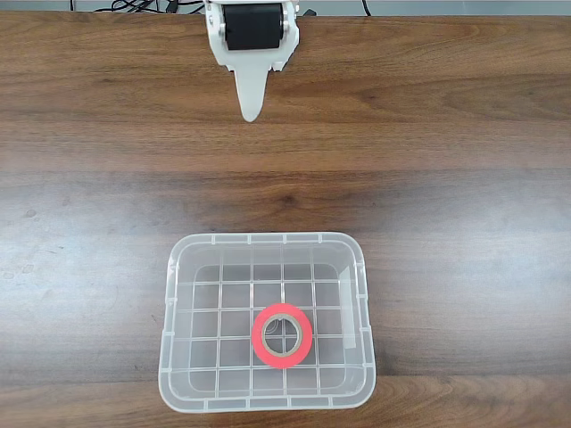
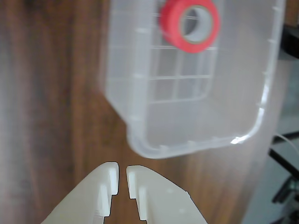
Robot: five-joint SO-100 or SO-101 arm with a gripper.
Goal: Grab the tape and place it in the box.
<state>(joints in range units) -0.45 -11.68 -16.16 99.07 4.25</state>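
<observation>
The red-orange tape (image 1: 283,335) lies flat on the grid bottom inside the clear box (image 1: 267,241), toward its near right part in the fixed view. In the wrist view the tape (image 2: 189,24) rests inside the box (image 2: 135,130) at the top of the picture. My white gripper (image 1: 252,111) is folded back at the table's far edge, well away from the box. Seen from the wrist, the gripper (image 2: 121,169) has its fingertips almost touching, with nothing between them.
The box stands on a dark wooden table (image 1: 89,223) near its front edge. Black cables (image 1: 134,5) run behind the far edge. In the wrist view, dark stand legs (image 2: 286,154) show beyond the table at the right.
</observation>
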